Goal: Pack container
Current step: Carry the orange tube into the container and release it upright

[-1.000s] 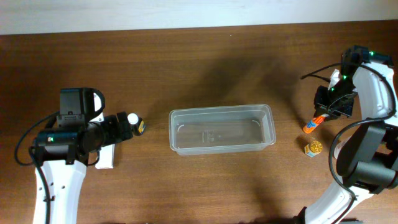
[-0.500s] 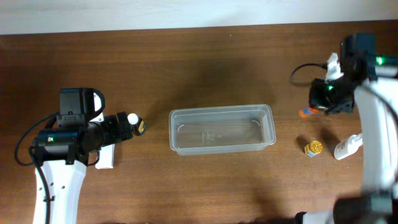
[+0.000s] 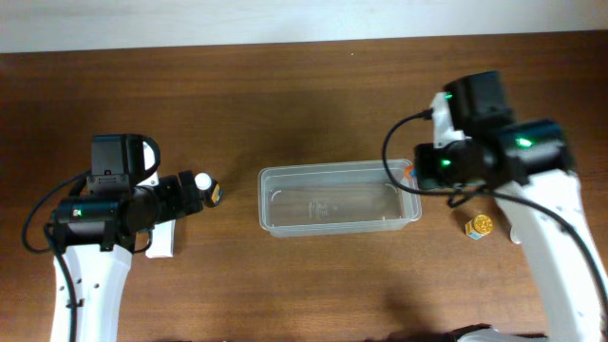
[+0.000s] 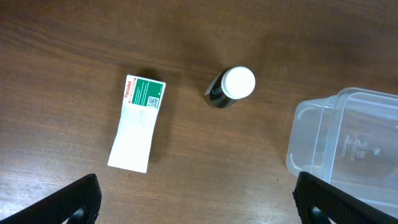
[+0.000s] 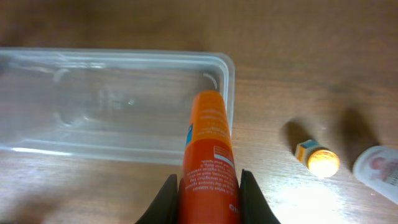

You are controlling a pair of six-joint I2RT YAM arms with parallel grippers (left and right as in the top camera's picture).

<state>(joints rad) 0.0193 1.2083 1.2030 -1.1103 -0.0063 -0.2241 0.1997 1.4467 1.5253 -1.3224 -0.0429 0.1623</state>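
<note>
The clear plastic container [image 3: 285, 223] lies empty in the middle of the table; it also shows in the right wrist view [image 5: 37, 143] and at the right edge of the left wrist view [image 4: 311, 124]. My right gripper [image 5: 207, 190] is shut on an orange tube [image 5: 208, 155] and holds it over the container's right end; the tube's tip peeks out in the overhead view [image 3: 410, 173]. My left gripper [image 4: 199, 199] is open and empty, left of the container. A black bottle with a white cap [image 4: 230, 87] [image 3: 206, 186] and a white box [image 4: 137, 124] lie ahead of it.
A small yellow-capped jar [image 3: 479, 226] [image 5: 318, 158] stands right of the container. A white bottle [image 5: 378, 171] lies further right, mostly hidden under the right arm in the overhead view.
My right gripper has lifted the orange tube from the far right of the table and carried it left, to the container's right end. The left arm has not moved.
</note>
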